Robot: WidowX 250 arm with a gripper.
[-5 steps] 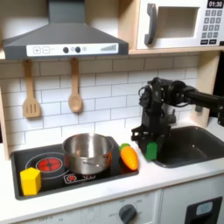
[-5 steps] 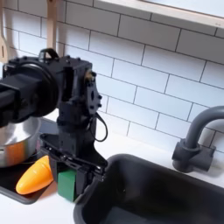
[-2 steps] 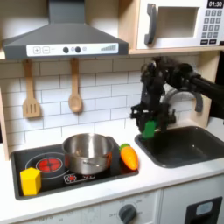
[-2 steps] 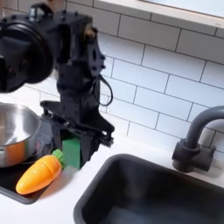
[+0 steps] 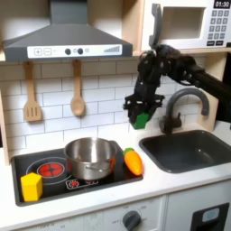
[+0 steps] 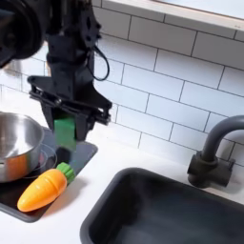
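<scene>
We see the gripper (image 5: 141,117) much higher than a second ago: in the first exterior view it climbs from the counter edge beside the sink, right of centre, to mid-frame height in front of the tiles, and it drifts slightly left. The green block (image 5: 142,118) rises with it, clamped between the fingers, off the counter and into the air above the carrot's right side. In the second exterior view the gripper (image 6: 65,129) shifts from lower centre to the left middle of the frame, and the green block (image 6: 64,131) now hangs above the carrot's leafy end.
</scene>
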